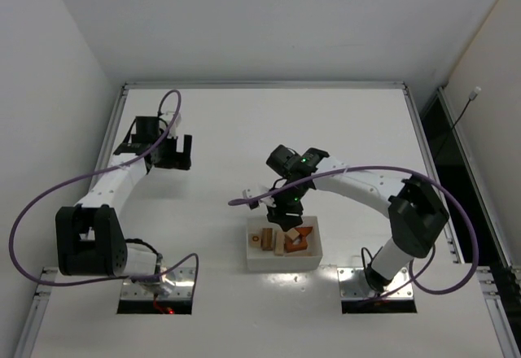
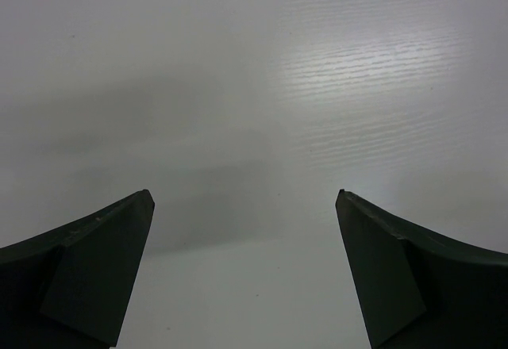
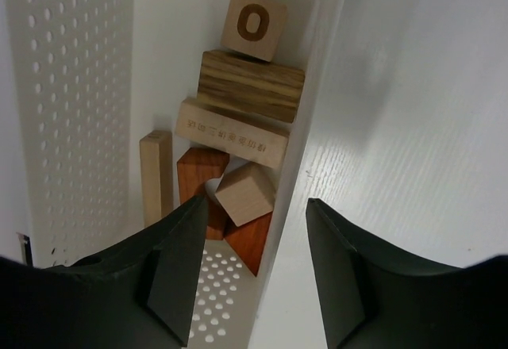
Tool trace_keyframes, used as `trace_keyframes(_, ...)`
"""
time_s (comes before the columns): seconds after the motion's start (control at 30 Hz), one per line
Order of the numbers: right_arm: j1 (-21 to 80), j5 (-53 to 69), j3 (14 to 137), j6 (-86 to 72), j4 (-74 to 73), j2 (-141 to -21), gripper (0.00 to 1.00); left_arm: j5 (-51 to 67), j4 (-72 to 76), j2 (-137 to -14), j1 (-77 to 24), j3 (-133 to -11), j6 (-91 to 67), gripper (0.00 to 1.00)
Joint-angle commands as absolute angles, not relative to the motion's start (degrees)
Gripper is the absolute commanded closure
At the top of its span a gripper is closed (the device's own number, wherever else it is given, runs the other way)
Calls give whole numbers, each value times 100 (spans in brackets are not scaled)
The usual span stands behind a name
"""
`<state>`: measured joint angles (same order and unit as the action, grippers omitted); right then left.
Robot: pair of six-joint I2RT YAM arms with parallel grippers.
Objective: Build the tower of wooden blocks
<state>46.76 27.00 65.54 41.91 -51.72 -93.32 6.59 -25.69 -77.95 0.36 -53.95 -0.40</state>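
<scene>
The wood block tower is out of view; only loose wooden blocks (image 1: 281, 240) show, lying in a white bin (image 1: 281, 264). In the right wrist view these are a pale cube marked O (image 3: 254, 24), a dark-grained bar (image 3: 250, 85), a printed pale bar (image 3: 230, 133), a thin pale bar (image 3: 156, 176), a pale cube (image 3: 246, 193) and reddish-brown pieces (image 3: 252, 242). My right gripper (image 1: 286, 210) (image 3: 255, 200) hangs open astride the bin's far wall (image 3: 298, 159), one finger inside, one outside, holding nothing. My left gripper (image 1: 171, 161) (image 2: 244, 196) is wide open over bare table.
The bin has perforated walls and floor (image 3: 75, 111) and stands near the table's front edge, between the arm bases. A purple cable (image 1: 244, 202) loops beside the right wrist. The left arm rests far to the left.
</scene>
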Motion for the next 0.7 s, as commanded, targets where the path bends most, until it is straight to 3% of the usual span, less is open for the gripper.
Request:
trace_keyframes(0.0, 4720, 2751, 6347, 4079, -4809, -9369, 51, 563, -2566, -7822, 88, -5599, 9, 0)
trace_keyframes(0.3, 4720, 2629, 5810, 3902, -4351, -9316, 72, 501, -2409, -7928, 88, -5537, 9, 0)
trace_keyframes(0.43, 4720, 2522, 5757, 3771, -4167, -9316, 100, 501, -2408, -7980, 88, -5537, 9, 0)
trace_keyframes(0.67, 4667, 1700, 5705, 3394, -3763, -8966, 100, 501, -2408, -8033, 88, -5537, -53, 0)
